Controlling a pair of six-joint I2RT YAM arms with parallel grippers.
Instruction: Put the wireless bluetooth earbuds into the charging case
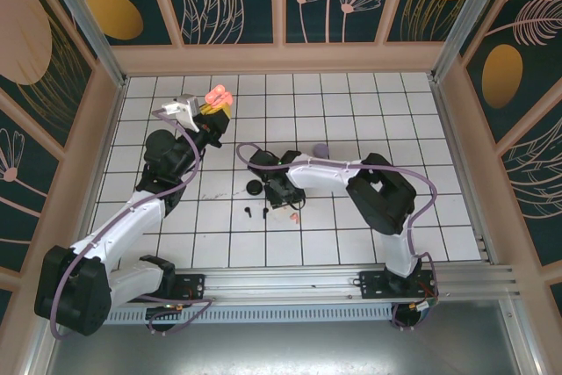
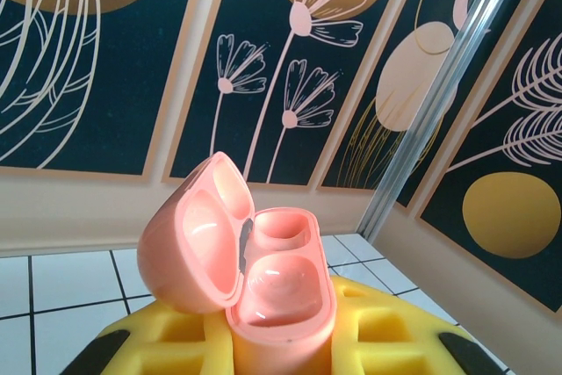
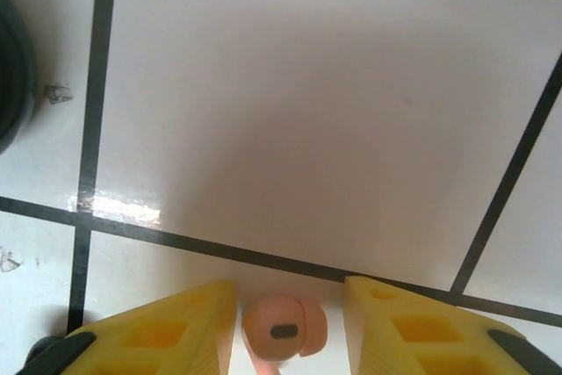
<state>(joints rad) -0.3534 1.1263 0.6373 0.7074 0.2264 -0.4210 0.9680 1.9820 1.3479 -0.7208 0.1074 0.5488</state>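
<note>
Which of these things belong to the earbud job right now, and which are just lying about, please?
In use: open coral-pink charging case, in the left gripper; coral-pink earbud, inside the open right gripper.
Lying about: black earbuds; black round item; lavender item.
</note>
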